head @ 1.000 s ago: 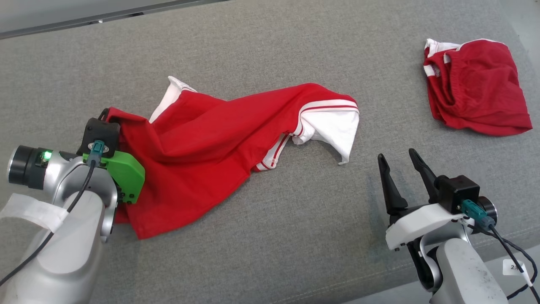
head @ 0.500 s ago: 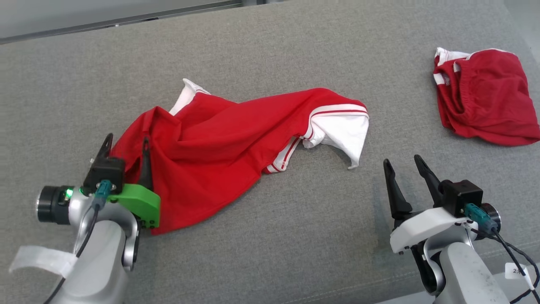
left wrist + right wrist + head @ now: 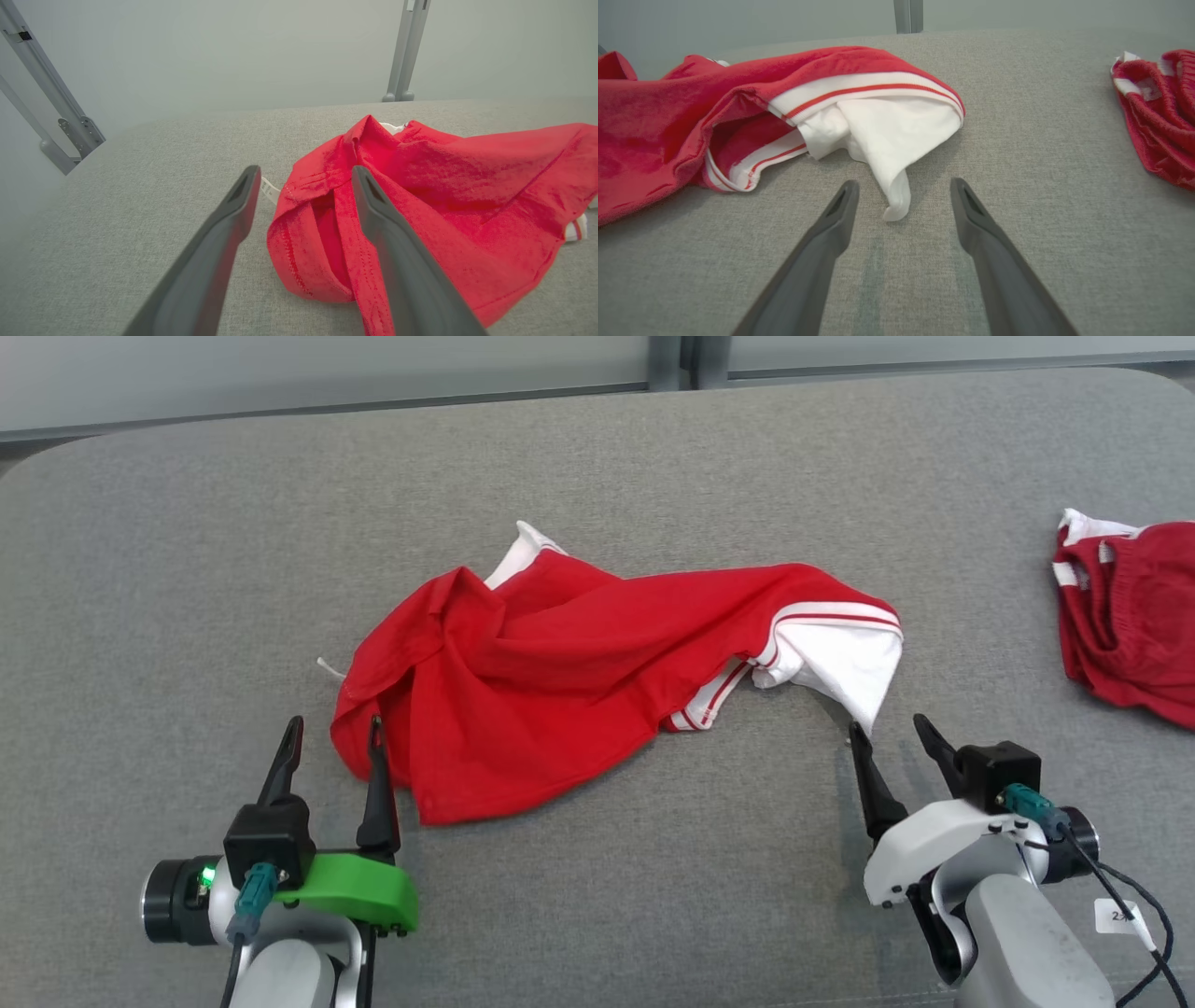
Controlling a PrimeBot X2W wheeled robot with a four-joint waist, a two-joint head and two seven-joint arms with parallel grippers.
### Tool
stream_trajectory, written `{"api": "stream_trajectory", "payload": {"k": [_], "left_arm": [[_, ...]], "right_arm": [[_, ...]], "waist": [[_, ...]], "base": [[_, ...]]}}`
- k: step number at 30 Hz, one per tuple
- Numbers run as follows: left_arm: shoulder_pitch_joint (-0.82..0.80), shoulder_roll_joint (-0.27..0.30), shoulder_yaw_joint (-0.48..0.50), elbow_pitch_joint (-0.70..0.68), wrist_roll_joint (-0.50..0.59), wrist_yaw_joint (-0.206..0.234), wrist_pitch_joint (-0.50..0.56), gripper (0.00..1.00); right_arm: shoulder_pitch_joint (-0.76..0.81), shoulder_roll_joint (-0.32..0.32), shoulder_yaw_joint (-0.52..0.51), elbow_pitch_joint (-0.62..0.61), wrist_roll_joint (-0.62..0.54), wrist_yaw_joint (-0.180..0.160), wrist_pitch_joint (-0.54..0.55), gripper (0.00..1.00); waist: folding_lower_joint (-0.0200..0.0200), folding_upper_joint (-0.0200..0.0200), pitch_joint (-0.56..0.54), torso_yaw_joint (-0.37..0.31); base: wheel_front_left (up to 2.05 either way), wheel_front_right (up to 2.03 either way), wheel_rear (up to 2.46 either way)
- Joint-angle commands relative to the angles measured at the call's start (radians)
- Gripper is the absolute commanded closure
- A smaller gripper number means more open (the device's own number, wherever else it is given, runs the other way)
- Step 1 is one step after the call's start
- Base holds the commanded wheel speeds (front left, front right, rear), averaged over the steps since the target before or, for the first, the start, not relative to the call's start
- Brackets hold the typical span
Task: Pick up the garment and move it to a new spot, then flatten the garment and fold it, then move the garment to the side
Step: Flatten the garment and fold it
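A red garment with white striped trim and a white panel lies crumpled in the middle of the grey surface, also seen in the left wrist view and the right wrist view. My left gripper stands open just short of the garment's near left edge, holding nothing. My right gripper is open below the garment's white corner, whose tip hangs between the fingertips' line in the right wrist view without being gripped.
A second red garment with white trim lies bunched at the right edge, seen too in the right wrist view. The grey padded surface ends at a wall with metal posts behind.
My left gripper opened, let go of the red garment and drew back toward me. The garment settled on the surface. The head camera shifted, so the whole scene moved right and down.
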Motion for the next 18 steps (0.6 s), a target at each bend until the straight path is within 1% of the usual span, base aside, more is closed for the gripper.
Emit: {"api": "stream_trajectory", "payload": {"k": [1, 4, 5, 6, 7, 8, 9, 10, 13, 18], "left_arm": [[0.019, -0.003, 0.002, -0.009, 0.003, 0.008, -0.002, 0.00], [0.044, 0.002, 0.013, -0.036, 0.008, 0.016, -0.003, 0.00], [0.050, 0.003, 0.017, -0.042, 0.009, 0.018, -0.003, 0.00], [0.055, 0.003, 0.020, -0.048, 0.010, 0.020, -0.003, 0.00], [0.059, 0.005, 0.023, -0.054, 0.010, 0.020, -0.003, 0.00], [0.062, 0.006, 0.027, -0.059, 0.011, 0.021, -0.003, 0.00], [0.066, 0.007, 0.030, -0.064, 0.012, 0.022, -0.003, 0.00], [0.069, 0.008, 0.032, -0.068, 0.013, 0.021, -0.003, 0.00], [0.073, 0.010, 0.043, -0.084, 0.016, 0.025, -0.003, 0.00], [0.097, 0.004, 0.056, -0.103, 0.014, 0.026, -0.003, 0.00]], "right_arm": [[-0.018, -0.005, -0.010, 0.019, -0.007, -0.001, -0.010, 0.00], [-0.068, -0.004, -0.033, 0.104, -0.003, -0.001, -0.019, 0.00], [-0.085, -0.004, -0.036, 0.134, 0.003, -0.001, -0.022, 0.20], [-0.101, -0.004, -0.040, 0.164, 0.006, -0.001, -0.025, 0.51], [-0.115, -0.004, -0.042, 0.191, 0.006, -0.001, -0.026, 0.62], [-0.129, -0.005, -0.045, 0.218, 0.015, -0.001, -0.027, 0.82], [-0.142, -0.004, -0.044, 0.240, 0.025, -0.001, -0.029, 0.95], [-0.154, -0.004, -0.041, 0.257, 0.031, -0.001, -0.031, 1.00], [-0.186, -0.005, -0.020, 0.274, 0.089, -0.001, -0.035, 1.00], [-0.177, -0.005, 0.055, 0.201, 0.212, -0.001, -0.034, 1.00]], "waist": [[0.0000, 0.0000, 0.007, 0.047], [0.0000, 0.0000, 0.012, 0.077], [0.0000, 0.0000, 0.013, 0.084], [0.0000, 0.0000, 0.013, 0.091], [0.0000, 0.0000, 0.012, 0.096], [0.0000, 0.0000, 0.010, 0.101], [0.0000, 0.0000, 0.008, 0.104], [0.0000, 0.0000, 0.006, 0.106], [0.0000, 0.0000, -0.004, 0.103], [0.0000, 0.0000, -0.025, 0.065]], "base": [[0.00, 0.00, 0.00], [0.00, 0.00, 0.00], [0.00, 0.00, 0.00], [0.00, 0.00, 0.00], [0.00, 0.00, 0.00], [0.00, 0.00, 0.00], [0.00, 0.00, 0.00], [0.00, 0.00, 0.00], [0.00, 0.00, 0.00], [0.00, 0.00, 0.00]]}}
